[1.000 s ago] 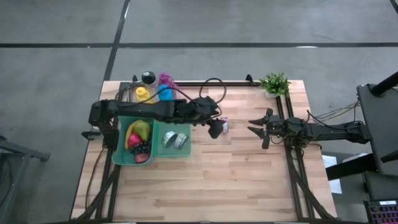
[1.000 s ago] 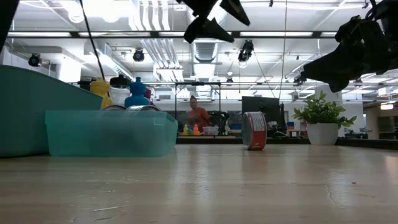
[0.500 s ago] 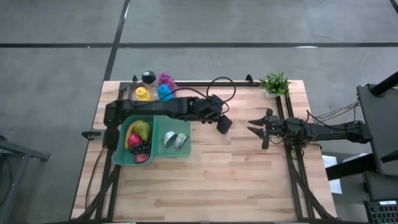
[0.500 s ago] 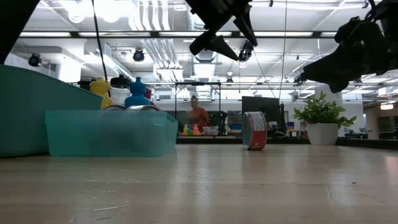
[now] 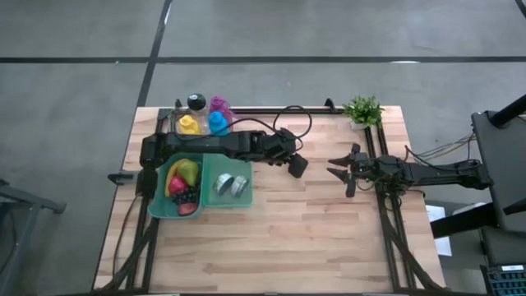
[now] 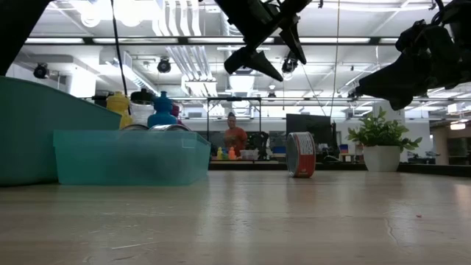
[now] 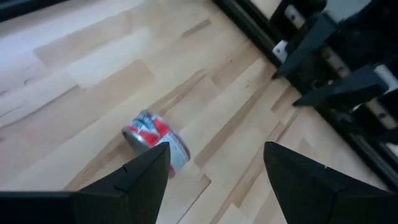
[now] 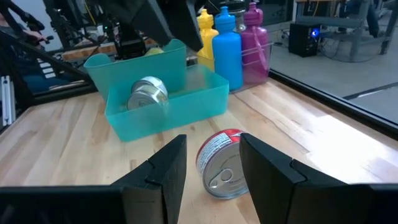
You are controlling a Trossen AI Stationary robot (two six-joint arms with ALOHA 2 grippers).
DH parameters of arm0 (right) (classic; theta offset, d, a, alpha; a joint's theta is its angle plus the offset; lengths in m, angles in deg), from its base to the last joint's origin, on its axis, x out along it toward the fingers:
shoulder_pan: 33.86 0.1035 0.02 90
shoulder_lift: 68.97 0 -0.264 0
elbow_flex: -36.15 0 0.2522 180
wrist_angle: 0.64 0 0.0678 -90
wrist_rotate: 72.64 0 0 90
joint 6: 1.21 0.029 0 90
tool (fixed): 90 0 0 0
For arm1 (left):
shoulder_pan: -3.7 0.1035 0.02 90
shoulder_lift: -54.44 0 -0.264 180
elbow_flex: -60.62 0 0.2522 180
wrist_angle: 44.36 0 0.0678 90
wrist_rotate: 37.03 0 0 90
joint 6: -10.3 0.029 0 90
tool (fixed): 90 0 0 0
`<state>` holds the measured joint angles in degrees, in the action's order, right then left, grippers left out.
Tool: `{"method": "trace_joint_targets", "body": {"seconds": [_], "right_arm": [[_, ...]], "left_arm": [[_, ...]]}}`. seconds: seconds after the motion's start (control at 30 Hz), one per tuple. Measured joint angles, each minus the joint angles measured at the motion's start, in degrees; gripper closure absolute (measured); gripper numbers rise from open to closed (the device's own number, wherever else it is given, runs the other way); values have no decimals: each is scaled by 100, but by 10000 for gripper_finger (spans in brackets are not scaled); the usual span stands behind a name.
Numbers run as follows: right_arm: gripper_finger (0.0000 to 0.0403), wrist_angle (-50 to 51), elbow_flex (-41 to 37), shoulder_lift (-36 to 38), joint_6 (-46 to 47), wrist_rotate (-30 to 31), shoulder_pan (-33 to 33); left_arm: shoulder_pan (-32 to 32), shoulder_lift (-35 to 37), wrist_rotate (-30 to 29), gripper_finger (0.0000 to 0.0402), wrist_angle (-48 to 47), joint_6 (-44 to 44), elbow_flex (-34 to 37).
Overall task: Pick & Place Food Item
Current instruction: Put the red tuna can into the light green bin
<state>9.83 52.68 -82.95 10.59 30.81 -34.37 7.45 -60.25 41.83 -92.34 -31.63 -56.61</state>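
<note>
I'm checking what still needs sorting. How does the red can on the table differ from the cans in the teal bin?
The red can lies on its side on the bare table, alone; the binned cans sit together inside the bin. The red can shows a red and white label; the binned cans look plain silver. Both are small round metal tins, and neither gripper holds them.

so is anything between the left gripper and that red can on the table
Nothing visible. The left gripper hangs open above the red can, which lies on its side on bare wood, with only air between them.
</note>
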Motion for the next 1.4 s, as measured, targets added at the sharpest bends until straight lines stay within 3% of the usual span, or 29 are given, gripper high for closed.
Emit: {"method": "trace_joint_targets", "body": {"seconds": [0.37, 0.7, 1.0, 1.27, 1.4], "right_arm": [[256, 2, 0, -4, 0, 0, 1], [256, 2, 0, -7, -1, 0, 0], [256, 2, 0, -7, 0, 0, 1], [256, 0, 0, -7, 0, 2, 0], [256, 4, 0, -11, -1, -2, 2]], "left_arm": [[7, 0, -41, 137, 646, -801, 485], [-104, 4, -536, 137, 402, -1851, 519], [-183, -72, -586, 137, 356, -1977, 512], [-419, -920, -282, 137, 298, -2160, -258], [-390, -1356, -302, 137, -323, -2252, -938]]}}
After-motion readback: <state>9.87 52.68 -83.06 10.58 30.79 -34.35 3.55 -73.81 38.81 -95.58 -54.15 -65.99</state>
